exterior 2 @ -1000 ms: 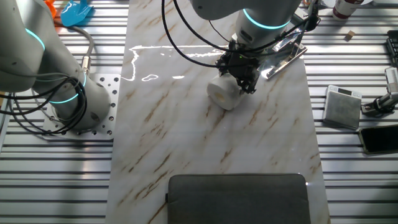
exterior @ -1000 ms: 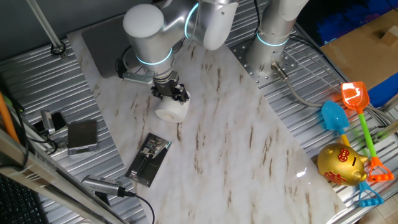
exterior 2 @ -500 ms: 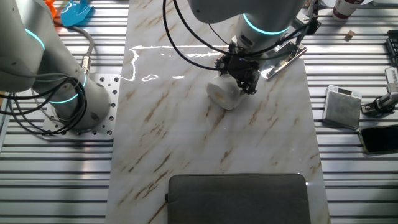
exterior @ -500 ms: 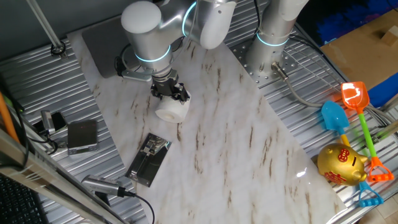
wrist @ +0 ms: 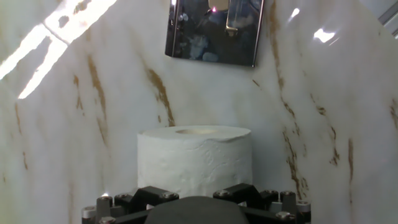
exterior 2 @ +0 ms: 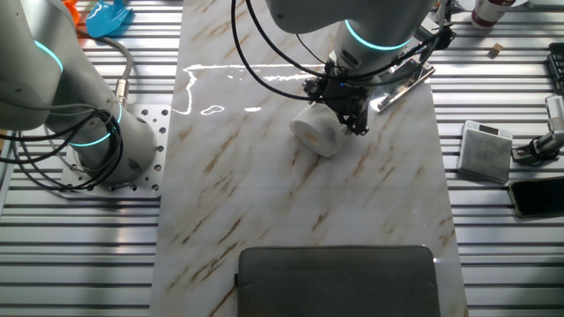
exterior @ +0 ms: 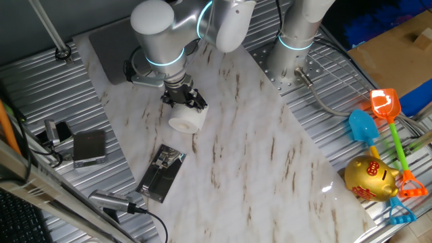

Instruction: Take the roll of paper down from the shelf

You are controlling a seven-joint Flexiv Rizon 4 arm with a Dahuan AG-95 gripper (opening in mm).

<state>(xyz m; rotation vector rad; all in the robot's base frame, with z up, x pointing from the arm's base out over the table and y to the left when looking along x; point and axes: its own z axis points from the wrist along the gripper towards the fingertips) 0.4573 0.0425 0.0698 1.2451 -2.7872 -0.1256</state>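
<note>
- The plump white toilet-paper roll of paper (exterior: 187,120) lies on the marbled white bench (exterior: 256,155), directly under the black two-finger gripper (exterior: 182,98); in the other fixed view the roll of paper (exterior 2: 317,133) sits just beside and below the gripper (exterior 2: 339,99).
- Hand view: the roll of paper (wrist: 194,159) fills the lower centre, immediately ahead of the wrist, its hollow core end (wrist: 194,130) in view at the top, so its long axis appears to run roughly along the fingers' direction.
- Jaws: the fingers are at the roll; they are opened, not gripping it.
- The small flat oblong dark-grey metal shelf with shiny silver parts (exterior: 162,173) lies flat on the bench, apart from the roll; in the hand view it appears beyond the roll (wrist: 214,31), in line with the roll's axis.
- Judgement: the roll is already off the shelf and down on the bench, so the task looks near complete; the remaining move, with the jaws opened, would be withdrawing straight up, off the roll.
</note>
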